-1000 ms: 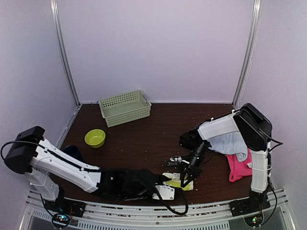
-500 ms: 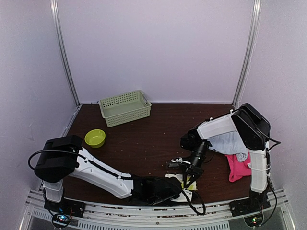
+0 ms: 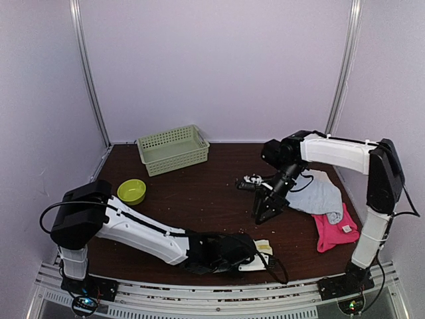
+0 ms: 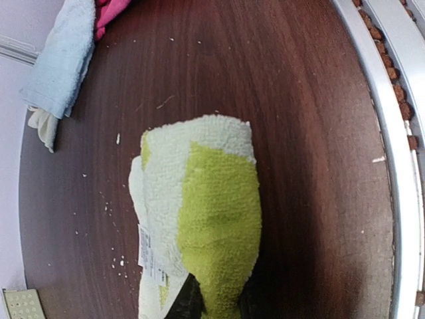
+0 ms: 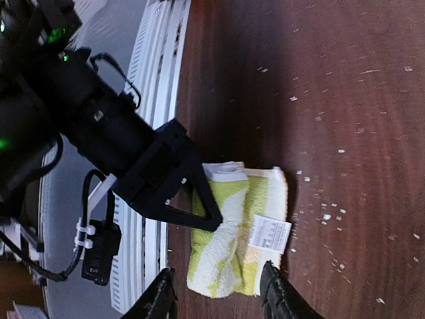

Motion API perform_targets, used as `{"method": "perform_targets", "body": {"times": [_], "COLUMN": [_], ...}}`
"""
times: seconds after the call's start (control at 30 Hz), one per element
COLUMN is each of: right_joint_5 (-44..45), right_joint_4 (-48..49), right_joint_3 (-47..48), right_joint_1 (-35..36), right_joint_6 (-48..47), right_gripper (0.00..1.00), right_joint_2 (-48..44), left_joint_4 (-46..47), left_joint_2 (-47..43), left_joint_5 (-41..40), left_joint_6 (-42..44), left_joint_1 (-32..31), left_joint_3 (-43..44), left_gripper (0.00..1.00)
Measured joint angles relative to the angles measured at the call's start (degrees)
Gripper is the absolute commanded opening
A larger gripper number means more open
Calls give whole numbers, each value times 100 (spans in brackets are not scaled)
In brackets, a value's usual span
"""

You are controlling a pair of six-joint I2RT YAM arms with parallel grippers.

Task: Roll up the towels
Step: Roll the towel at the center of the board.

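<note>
The lime-green towel (image 4: 206,219) lies rolled near the table's front edge, its white tag (image 5: 269,234) showing. My left gripper (image 4: 216,300) is shut on the roll's near end, with one dark finger on each side. In the top view the left gripper (image 3: 250,256) sits at the towel (image 3: 261,247). My right gripper (image 5: 219,299) hangs open and empty, high above the roll (image 5: 232,232); the top view shows it (image 3: 267,211) mid-table. The light blue towel (image 3: 320,197) lies at the right, partly over the hot pink one (image 3: 334,231). A cream-white towel (image 4: 42,126) peeks out beneath the blue one (image 4: 63,53).
A green plastic basket (image 3: 172,149) stands at the back left and a yellow-green bowl (image 3: 131,191) at the left. The metal rail (image 3: 219,292) runs along the front edge, just in front of the roll. Crumbs dot the dark tabletop (image 3: 212,193).
My right gripper has let go of the lime-green towel, opened, and risen back toward mid-table. My left gripper has slid right along the front edge and closed on the roll.
</note>
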Motion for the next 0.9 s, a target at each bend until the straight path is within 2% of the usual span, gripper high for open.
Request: {"method": "perform_targets", "body": {"times": [0.2, 0.33, 0.43, 0.57, 0.7, 0.9], "right_joint_5": [433, 492, 188, -50, 223, 992], "right_joint_4": [516, 1108, 1458, 1488, 1110, 870], "right_joint_3": [643, 1364, 1416, 844, -33, -1353], "right_joint_1": [-511, -822, -844, -387, 411, 1497], "right_joint_6": [1222, 1921, 2142, 1987, 1493, 1207], "right_gripper": [44, 45, 42, 37, 34, 31], "right_joint_2": [-1102, -1904, -2717, -3442, -3554, -3447], "left_joint_4": [-793, -1480, -1888, -2184, -2225, -2138], "left_joint_2": [-2, 153, 529, 955, 1233, 1384], "left_joint_5": [986, 2129, 3058, 4135, 5060, 5692], "left_joint_6": [-487, -901, -1191, -1576, -1923, -2297], "left_joint_1": [267, 632, 997, 1419, 1729, 1974], "left_joint_3": [428, 940, 1532, 2079, 2284, 2321], "left_gripper": [14, 15, 15, 15, 15, 14]}}
